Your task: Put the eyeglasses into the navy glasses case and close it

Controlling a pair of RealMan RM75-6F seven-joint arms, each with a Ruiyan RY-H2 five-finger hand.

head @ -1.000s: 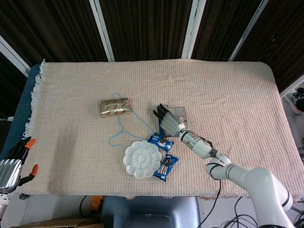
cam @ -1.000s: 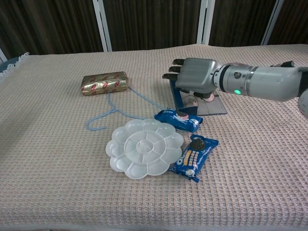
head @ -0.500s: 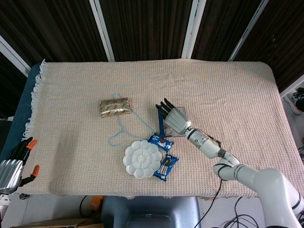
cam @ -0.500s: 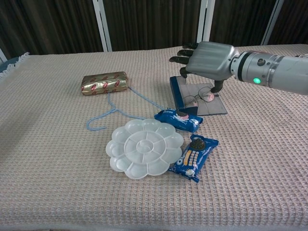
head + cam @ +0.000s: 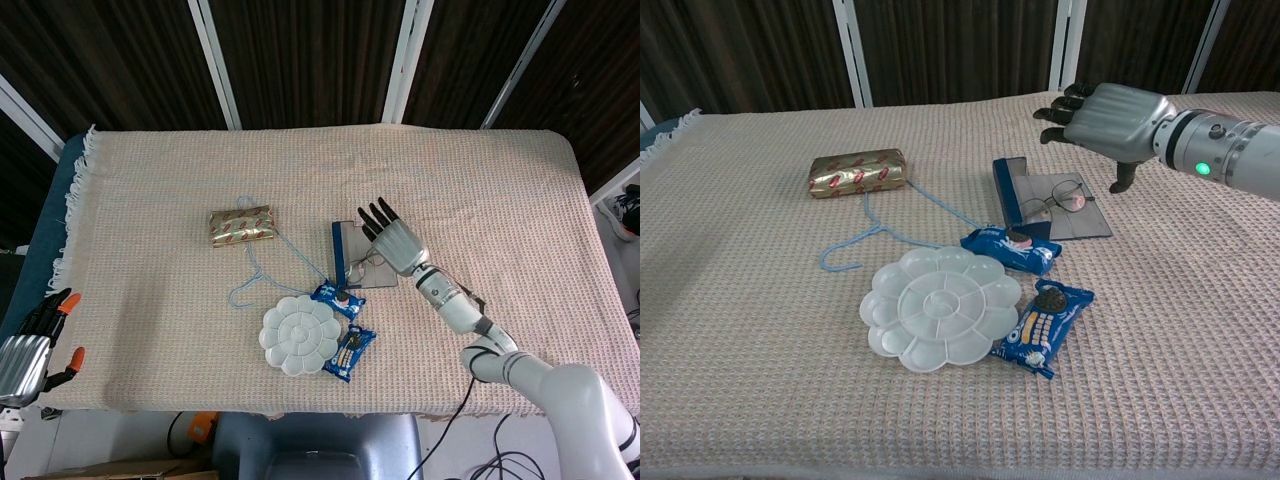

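The navy glasses case (image 5: 1007,194) lies open at mid-table, its lid standing up on the left side. The eyeglasses (image 5: 1054,198) rest on the case's grey inner tray, with nothing touching them. My right hand (image 5: 1110,118) hovers above and to the right of the case with its fingers spread and nothing in it. In the head view the case (image 5: 339,250) and the eyeglasses (image 5: 369,262) sit just left of the right hand (image 5: 397,241). My left hand (image 5: 24,352) hangs off the table's near left corner, fingers apart and empty.
A white flower-shaped palette (image 5: 939,307) lies in front of the case. Two blue snack packets (image 5: 1009,248) (image 5: 1045,327) sit between and beside them. A gold wrapped package (image 5: 857,172) and a light blue clothes hanger lie to the left.
My right hand has risen off the case and moved back and to the right. The eyeglasses, which it covered before, now lie uncovered in the case. The left hand has not moved.
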